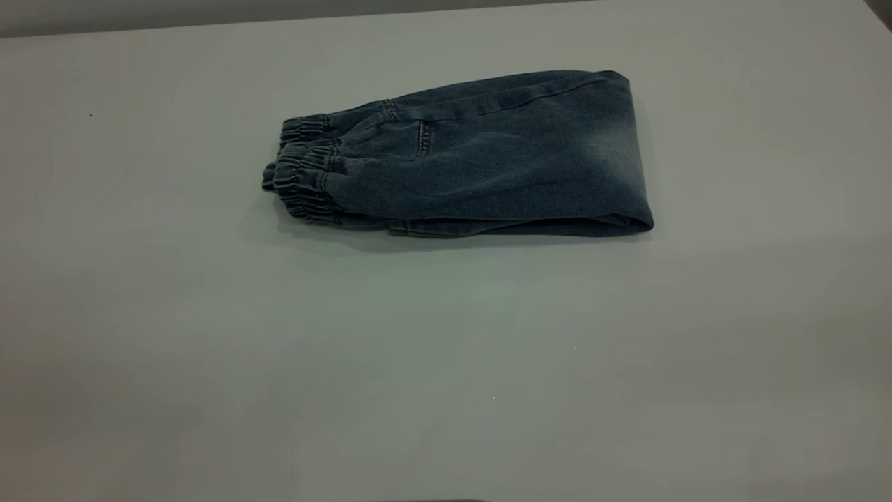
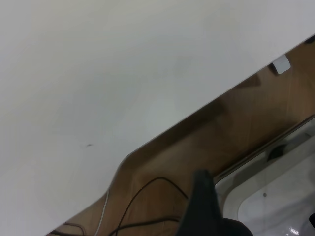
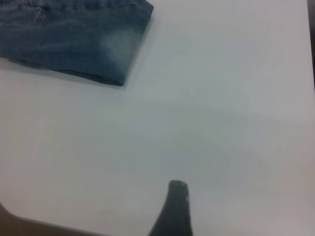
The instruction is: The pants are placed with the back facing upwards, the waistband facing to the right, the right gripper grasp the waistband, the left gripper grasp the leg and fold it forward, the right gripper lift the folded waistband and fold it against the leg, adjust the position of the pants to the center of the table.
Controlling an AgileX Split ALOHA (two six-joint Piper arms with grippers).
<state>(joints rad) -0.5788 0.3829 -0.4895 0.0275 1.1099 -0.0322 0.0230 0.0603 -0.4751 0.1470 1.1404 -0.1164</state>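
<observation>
Exterior view: the pants (image 1: pixel 474 157) lie folded into a compact bundle on the table (image 1: pixel 209 335), a little toward the far side, with the waistband (image 1: pixel 301 178) at the bundle's left end and the fold at its right. Neither arm appears here.

Left wrist view: only one dark finger of the left gripper (image 2: pixel 204 206) shows, hanging over the table's edge with cables and floor beyond it — no cloth anywhere near. Whether it is wide or narrow I cannot tell.

Right wrist view: one fingertip of the right gripper (image 3: pixel 174 206) shows above bare table, with the folded end of the pants well apart from it, ahead and off to one side. Its opening cannot be judged either; it holds nothing.

Both folds look done, so the step in hand seems the last — centring. The next move would call for a grip on the bundle and a short slide toward mid-table without undoing the fold.
</observation>
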